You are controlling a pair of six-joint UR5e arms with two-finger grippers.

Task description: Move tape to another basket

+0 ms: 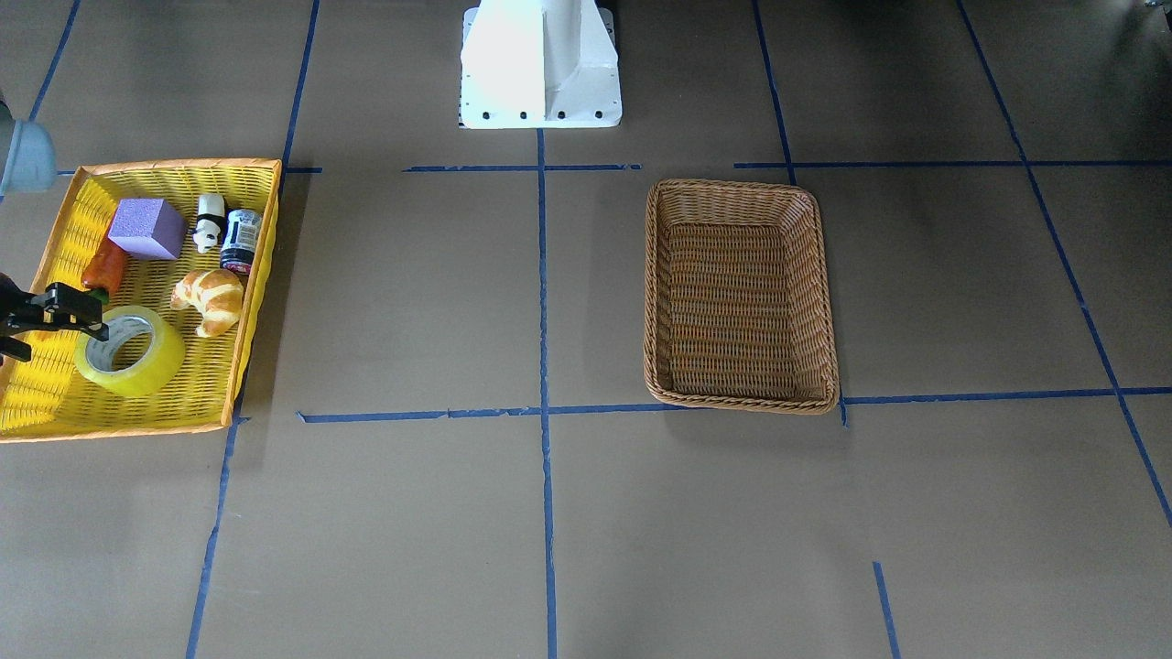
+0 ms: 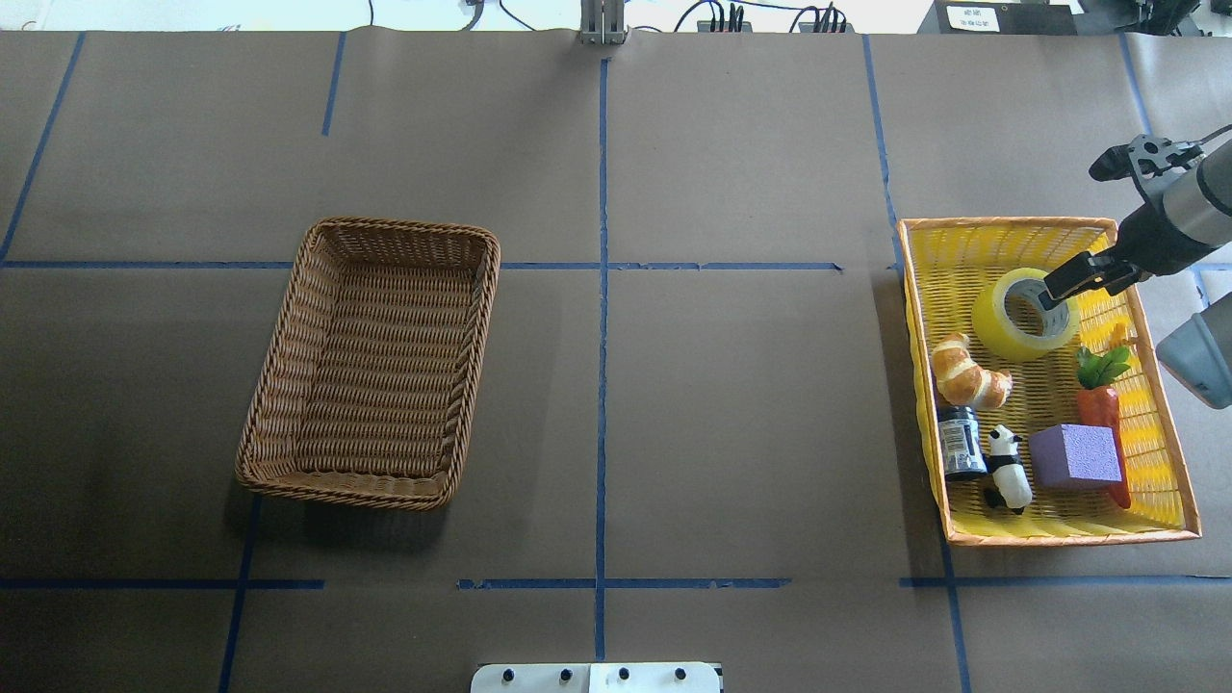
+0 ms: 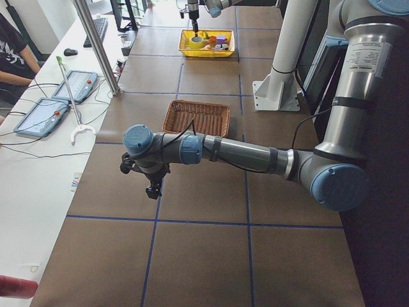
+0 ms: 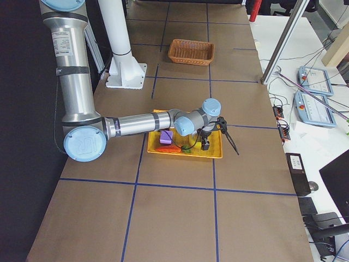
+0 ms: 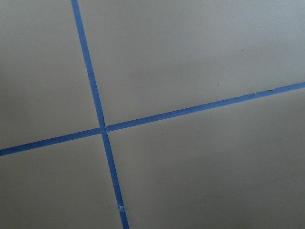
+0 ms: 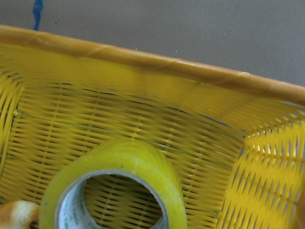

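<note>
The tape [image 1: 146,366] is a wide yellow roll with a white core. It lies tilted at one end of the yellow tray [image 1: 251,302], and also shows in the overhead view [image 2: 1001,327] and large in the right wrist view [image 6: 143,162]. My right gripper [image 1: 55,339] hangs over that end of the tray, open, with one fingertip [image 2: 1057,289] at the roll's hole and nothing held. The brown wicker basket [image 2: 346,486] stands empty across the table. My left gripper [image 3: 153,188] shows only in the exterior left view, low over bare table; I cannot tell whether it is open or shut.
The yellow tray also holds a croissant [image 2: 967,375], a dark can [image 2: 958,443], a panda figure [image 2: 1006,467], a purple block [image 2: 1073,457] and a carrot [image 2: 1097,404]. The robot's white base [image 1: 540,64] stands between the two containers. Blue tape lines cross the brown table.
</note>
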